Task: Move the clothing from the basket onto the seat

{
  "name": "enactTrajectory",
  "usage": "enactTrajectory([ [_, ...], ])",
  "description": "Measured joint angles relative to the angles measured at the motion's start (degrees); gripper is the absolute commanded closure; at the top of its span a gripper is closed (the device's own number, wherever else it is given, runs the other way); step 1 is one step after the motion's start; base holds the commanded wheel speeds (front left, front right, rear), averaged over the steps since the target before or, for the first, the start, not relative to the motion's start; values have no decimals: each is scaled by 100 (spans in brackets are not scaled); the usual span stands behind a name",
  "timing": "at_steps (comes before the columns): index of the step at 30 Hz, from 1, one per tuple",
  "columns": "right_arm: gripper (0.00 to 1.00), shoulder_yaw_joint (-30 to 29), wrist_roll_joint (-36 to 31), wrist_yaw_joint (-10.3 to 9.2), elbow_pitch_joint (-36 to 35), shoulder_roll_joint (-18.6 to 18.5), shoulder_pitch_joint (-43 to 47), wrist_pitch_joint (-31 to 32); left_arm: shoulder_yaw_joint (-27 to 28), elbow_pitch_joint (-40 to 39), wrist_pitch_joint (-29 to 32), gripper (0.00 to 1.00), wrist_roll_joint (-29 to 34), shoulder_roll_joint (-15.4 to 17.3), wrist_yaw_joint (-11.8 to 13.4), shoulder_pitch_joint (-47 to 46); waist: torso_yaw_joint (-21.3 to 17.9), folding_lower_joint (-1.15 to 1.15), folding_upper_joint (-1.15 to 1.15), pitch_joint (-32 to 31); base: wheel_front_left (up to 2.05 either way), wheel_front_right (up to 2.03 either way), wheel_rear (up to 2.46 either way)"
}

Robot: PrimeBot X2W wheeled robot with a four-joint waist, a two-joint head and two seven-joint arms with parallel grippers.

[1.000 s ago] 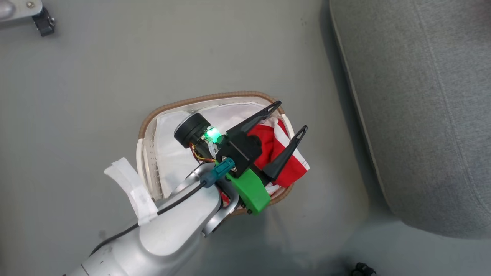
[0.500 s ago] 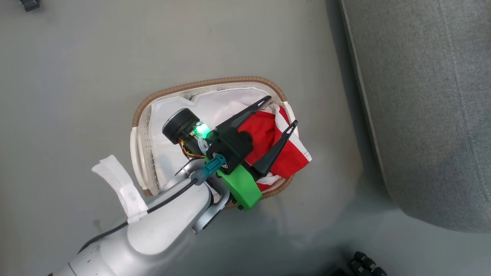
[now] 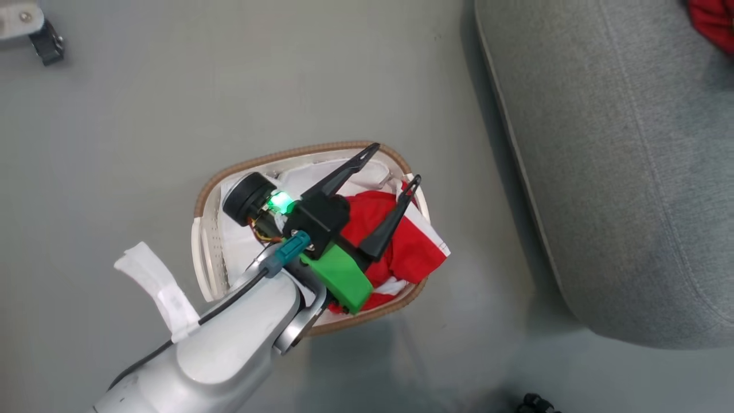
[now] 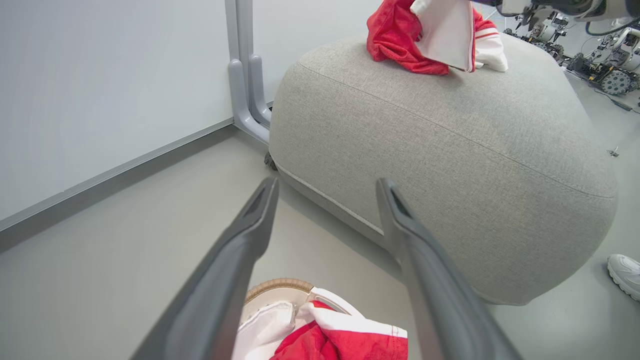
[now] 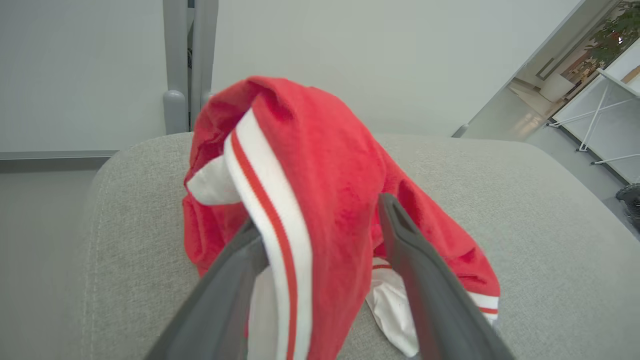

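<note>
The white basket [image 3: 298, 152] with its brown woven rim stands on the floor and holds red-and-white clothing [image 3: 413, 252], which spills over the rim on the seat side. My left gripper [image 3: 395, 163] hovers open just above that clothing, holding nothing. In the left wrist view the left gripper [image 4: 327, 182] points past the basket [image 4: 275, 285] and its clothing [image 4: 345, 340] at the grey seat [image 4: 450, 165]. Another red garment [image 4: 400, 40] lies on top of the seat. My right gripper [image 5: 320, 215] stands open over the seat [image 5: 525, 225], with that garment [image 5: 330, 165] bunched between its fingers.
A white liner [image 3: 232, 235] covers the basket's inside. The seat [image 3: 619, 172] is to the basket's right, with a strip of floor between. A grey post [image 4: 245, 65] stands by the wall, a caster [image 3: 46, 40] at the far left, and a person's shoe [image 4: 625, 275] beside the seat.
The head camera has shifted, and the red garment on the seat now shows in the top right corner. My left gripper stays open over the basket.
</note>
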Motion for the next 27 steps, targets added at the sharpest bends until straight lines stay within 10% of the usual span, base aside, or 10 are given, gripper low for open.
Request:
enactTrajectory([
  [11,0,789,314,0,-486,-174,55,64,431,326,-243,0,-324,-86,118,510,62,-1,0,-894,0,0,0],
  [27,0,1154,720,0,-1764,813,2052,-31,2288,158,-286,0,-244,-103,308,2053,472,-1,0,-2009,0,0,0],
])
